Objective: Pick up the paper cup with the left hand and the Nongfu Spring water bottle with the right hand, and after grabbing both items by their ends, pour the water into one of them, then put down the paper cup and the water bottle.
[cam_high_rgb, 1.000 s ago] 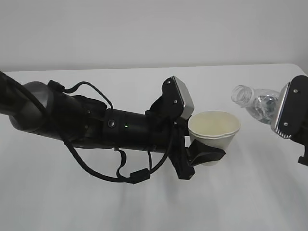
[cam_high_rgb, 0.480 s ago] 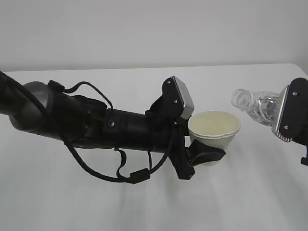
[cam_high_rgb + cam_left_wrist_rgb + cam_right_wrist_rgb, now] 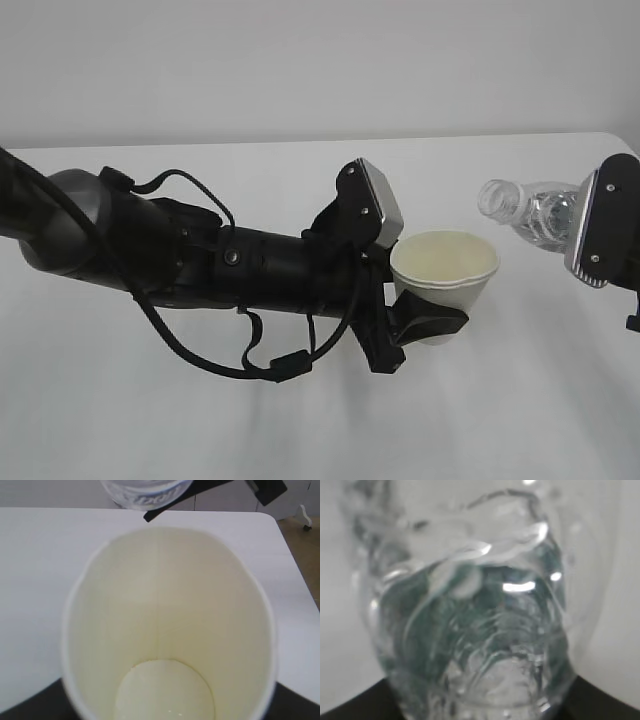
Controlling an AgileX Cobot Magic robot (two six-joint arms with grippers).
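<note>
Exterior view: left tool grips the cup above the table; right tool holds the tilted bottle, mouth toward the cup. No lettering legible. Left wrist view: cup interior, bottle mouth above. Right wrist view: bottle fills frame.

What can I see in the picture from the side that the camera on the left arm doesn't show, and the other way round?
Only the exterior view shows the left hand gripping the paper cup from outside, its long cabled arm, and the right hand holding the Nongfu Spring water bottle tilted, its open mouth pointing toward the cup. Only the left wrist view looks straight down inside the cup to its round bottom, where no pool of water is visible. Both show the cup, part of the bottle near its rim, and the white table.
</note>
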